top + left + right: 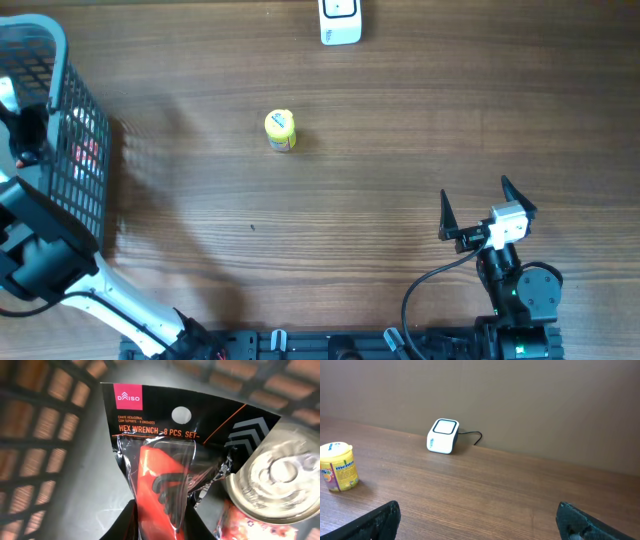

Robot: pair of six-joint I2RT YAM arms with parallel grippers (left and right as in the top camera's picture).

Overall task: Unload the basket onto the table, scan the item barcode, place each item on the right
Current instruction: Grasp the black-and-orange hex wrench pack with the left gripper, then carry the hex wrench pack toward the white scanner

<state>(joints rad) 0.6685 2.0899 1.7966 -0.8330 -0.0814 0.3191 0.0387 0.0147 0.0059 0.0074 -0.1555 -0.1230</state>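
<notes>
The left claw (159, 519) is pressed together on the lower end of the wrench pack (165, 435), down in the basket (88, 150) at the left of the worktop (350, 230), just beside a tin (280, 485). The pack is best drawn straight up, so that its card is not snagged on the tin or the basket wall, and its barcode side, not seen here, turned to the scanner (340, 22) at the far edge; the right claw (474, 200) is spread wide, empty

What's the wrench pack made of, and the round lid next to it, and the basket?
The wrench pack: glossy clear plastic, crinkly with glare, over printed card, it seems. The round lid: shiny silvery metal, probably, with ridged rings. The basket: grey grid, likely plastic or coated wire.
</notes>
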